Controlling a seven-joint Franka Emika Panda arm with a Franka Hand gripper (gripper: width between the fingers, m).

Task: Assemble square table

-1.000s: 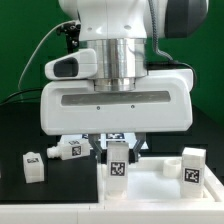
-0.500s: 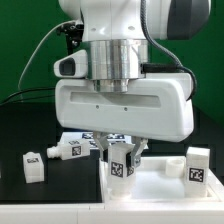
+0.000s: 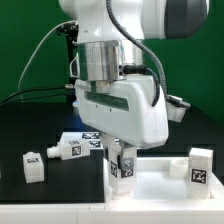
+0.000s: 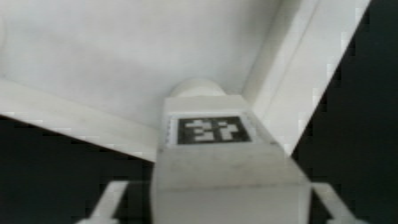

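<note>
My gripper (image 3: 123,160) is shut on a white tag-marked leg (image 3: 124,166) and holds it upright over the near corner of the white square tabletop (image 3: 160,185) on the exterior view's left. In the wrist view the leg (image 4: 217,150) fills the space between my fingers (image 4: 118,200), its tip at the corner where two raised rims of the tabletop (image 4: 107,60) meet. Another leg (image 3: 201,166) stands on the tabletop at the exterior view's right. Two more legs (image 3: 34,165) (image 3: 66,152) lie on the black table at the left.
The marker board (image 3: 88,143) lies on the black table behind my gripper. A green wall stands at the back. Cables hang behind the arm.
The wrist has turned about its vertical axis with the leg still held, so the wide hand body now faces edge-on. The leg stays at the tabletop's corner.
</note>
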